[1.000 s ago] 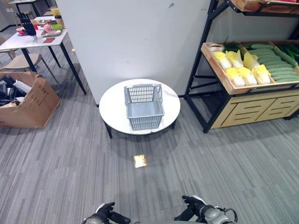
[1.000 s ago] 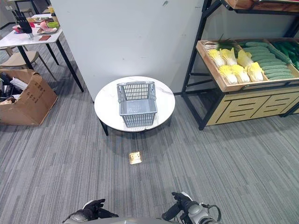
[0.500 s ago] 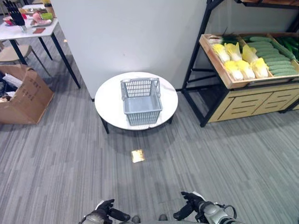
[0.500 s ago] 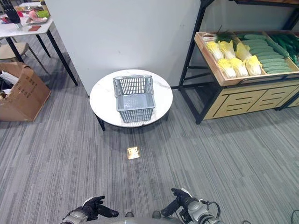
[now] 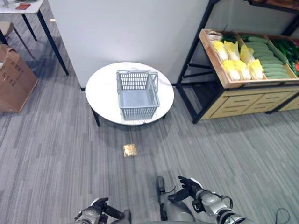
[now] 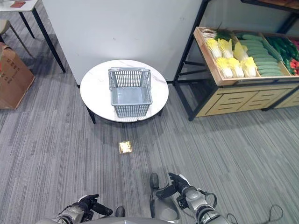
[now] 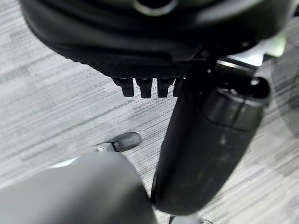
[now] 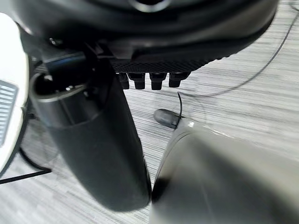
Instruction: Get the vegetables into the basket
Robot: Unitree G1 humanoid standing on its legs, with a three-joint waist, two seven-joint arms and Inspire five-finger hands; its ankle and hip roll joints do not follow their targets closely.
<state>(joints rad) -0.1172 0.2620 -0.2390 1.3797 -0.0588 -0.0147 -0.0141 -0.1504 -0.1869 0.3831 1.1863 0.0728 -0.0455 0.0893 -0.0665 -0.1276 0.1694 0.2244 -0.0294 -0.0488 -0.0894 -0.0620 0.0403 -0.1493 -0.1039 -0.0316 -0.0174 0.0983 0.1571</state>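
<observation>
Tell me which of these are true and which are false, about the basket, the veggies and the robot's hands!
1. The basket is empty. True.
2. The basket sits on the floor. False: it stands on the round white table.
3. The yellow cabbages and the cucumbers lie in the wooden crate on the shelf. True.
4. The right hand holds a cucumber. False: it holds nothing, and hangs above table height.
5. The left hand is inside the basket. False: it is a little above table height, far from the basket.
</observation>
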